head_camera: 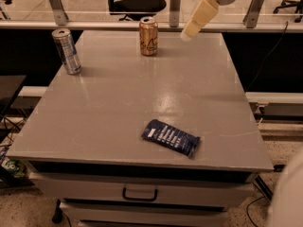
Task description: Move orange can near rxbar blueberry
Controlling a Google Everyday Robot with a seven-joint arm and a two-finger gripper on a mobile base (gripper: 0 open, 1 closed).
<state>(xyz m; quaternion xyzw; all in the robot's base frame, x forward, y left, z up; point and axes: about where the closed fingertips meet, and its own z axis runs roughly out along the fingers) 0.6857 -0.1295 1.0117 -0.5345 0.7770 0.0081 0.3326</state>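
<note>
Reach step: cream gripper (187, 34) hangs beside the copper-orange metal can (148, 37) at the far edge.
Grip is empty; whether it's open or closed can't be told. The flat navy-blue bar wrapper (170, 137) lies well apart; next move is closing on the can.

Jaws aloft at upper right

Orange can (148, 37): we see glossy copper metal, silver top.
Bar (171, 137): we see a slick, crinkled navy wrapper.
Table (118, 103): smooth grey top, softly shiny.
Gripper (188, 34): cream, looks like matt plastic to us; above the table's far edge, right of the orange can.
</note>
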